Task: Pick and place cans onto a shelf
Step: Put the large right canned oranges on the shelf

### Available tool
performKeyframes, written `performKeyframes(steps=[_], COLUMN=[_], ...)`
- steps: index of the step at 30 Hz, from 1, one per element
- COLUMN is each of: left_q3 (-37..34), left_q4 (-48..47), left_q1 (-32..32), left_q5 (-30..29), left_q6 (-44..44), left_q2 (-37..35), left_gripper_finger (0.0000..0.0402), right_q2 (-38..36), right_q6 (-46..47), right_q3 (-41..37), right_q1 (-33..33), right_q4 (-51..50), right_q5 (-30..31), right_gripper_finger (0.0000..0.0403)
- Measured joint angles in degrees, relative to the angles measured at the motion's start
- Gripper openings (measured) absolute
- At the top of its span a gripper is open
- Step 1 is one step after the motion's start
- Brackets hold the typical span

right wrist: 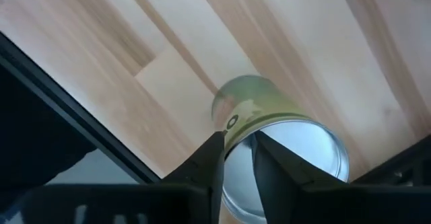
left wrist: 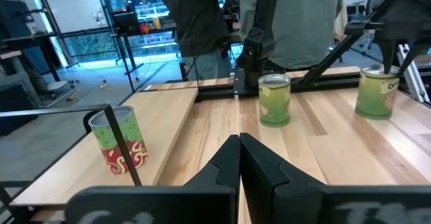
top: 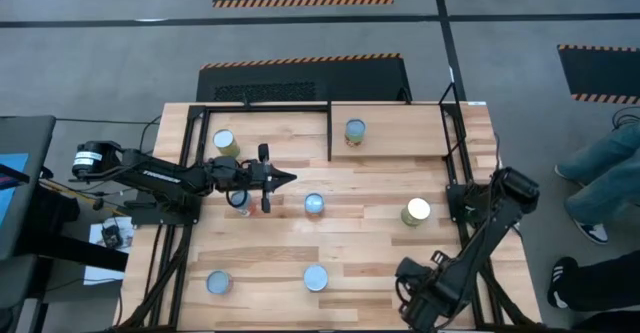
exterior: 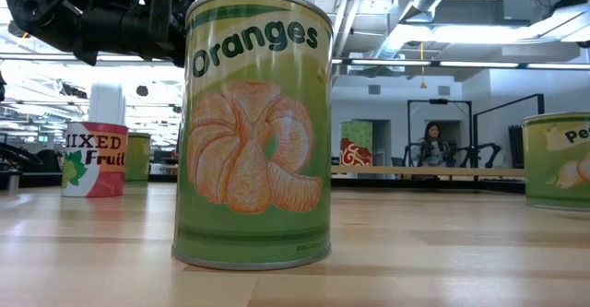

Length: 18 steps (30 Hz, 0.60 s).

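Cans are standing spread over the surface (top: 380,188), one (top: 355,131) already sitting on the shelf (top: 400,123) at the far side. Left gripper (top: 285,179) is hovering mid-surface with fingers pressed together, gripping nothing, a can (top: 314,204) just beside its tip; judged step: idle, waiting still with the fingers pointing level. Right gripper (right wrist: 237,158) is sitting low at the near right corner, fingers slightly apart, looking down over a green-labelled can (right wrist: 269,126); whether it is clamping the can, cannot tell.
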Motion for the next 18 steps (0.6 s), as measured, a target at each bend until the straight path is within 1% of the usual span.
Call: performKeyframes(steps=[3,5,10,13,18], left_q3=[0.0,0.0,0.0,0.0,0.0], left_q4=[-0.1,-0.1,-0.1,-0.1,-0.1], left_q1=[0.0,0.0,0.0,0.0,0.0], left_q5=[0.0,0.0,0.0,0.0,0.1], left_q6=[-0.1,-0.1,-0.1,-0.1,-0.6], left_q2=[0.0,0.0,0.0,0.0,0.0], left_gripper_finger=[0.0000,0.0000,0.0000,0.0000,0.0000], right_q2=[-0.2,-0.1,-0.1,-0.1,-0.1], right_q6=[0.4,0.4,-3.0,-5.5,-10.9], right_q3=[-1.0,-1.1,-1.2,-1.2,-0.7], right_q1=[-0.4,-0.8,-1.2,-1.1,-1.7], right_q4=[0.2,0.3,0.2,0.1,-0.6], right_q5=[-2.9,-3.2,-2.9,-2.6,-2.0], right_gripper_finger=[0.0091,0.0090,0.0082,0.0062,0.0013])
